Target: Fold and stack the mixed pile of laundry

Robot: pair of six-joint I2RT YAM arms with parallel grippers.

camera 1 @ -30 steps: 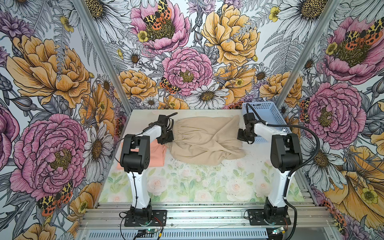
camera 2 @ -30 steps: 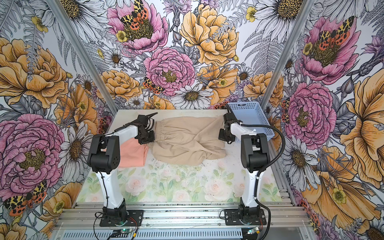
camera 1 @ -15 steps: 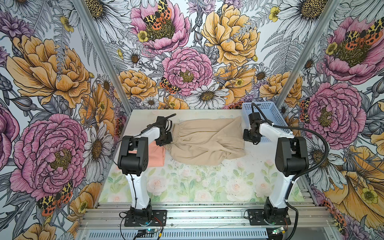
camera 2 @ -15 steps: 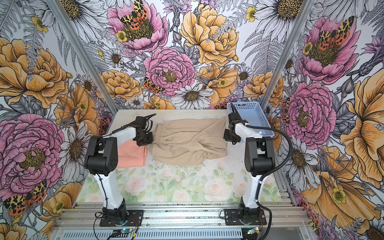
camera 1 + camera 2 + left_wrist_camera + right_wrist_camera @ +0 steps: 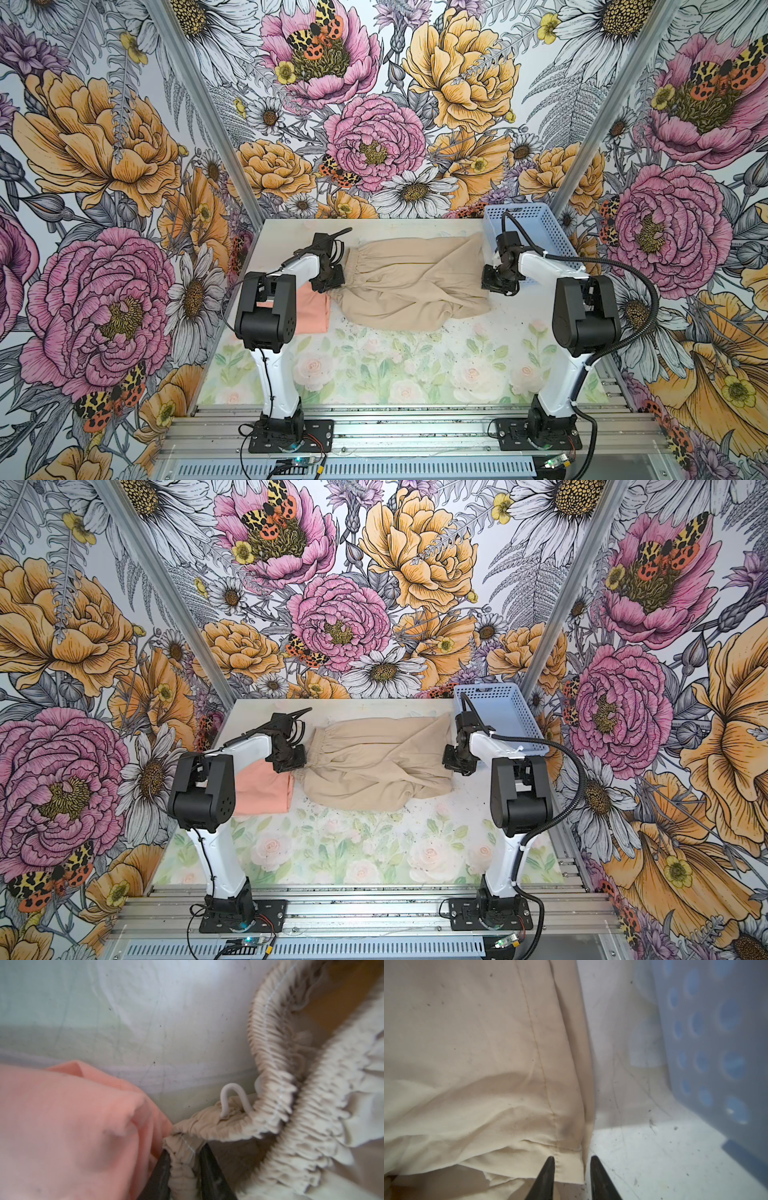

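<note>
- the beige-tan garment [image 5: 415, 286] [image 5: 374, 766] lies spread out just below the centre of both top views, on the floral table [image 5: 395, 365]. its gathered waistband is at its left end and its hem at its right end.
- the left gripper [image 5: 332, 282] [image 5: 297, 760] sits at the lower left corner of the waistband in both top views.
- in the left wrist view the left gripper [image 5: 184, 1153] has its dark fingers [image 5: 162, 1169] drawn in narrow around a bunched bit of waistband, so it is holding the beige-tan garment [image 5: 280, 1105].
- a loop of white drawstring [image 5: 222, 1101] stands up from the waistband near that grip.
- the peach-pink t-shirt [image 5: 316, 311] [image 5: 262, 787] lies flat left of centre in both top views, partly hidden behind the left arm. its right edge touches the beige cloth.
- in the left wrist view the peach-pink t-shirt [image 5: 62, 1126] lies right against the gripped waistband.
- the right gripper [image 5: 494, 286] [image 5: 455, 764] is at the garment's hem end, right of centre in both top views.
- in the right wrist view the right gripper [image 5: 572, 1160] has its jaws set narrow, with the hem corner of the beige-tan garment [image 5: 477, 1064] between them. i cannot tell whether they actually pinch the cloth.
- the light blue basket [image 5: 536, 232] [image 5: 498, 704] stands at the upper right of the table, just beside the hem end.
- the right wrist view shows a strip of bare table between the hem and the wall of the light blue basket [image 5: 716, 1043].
</note>
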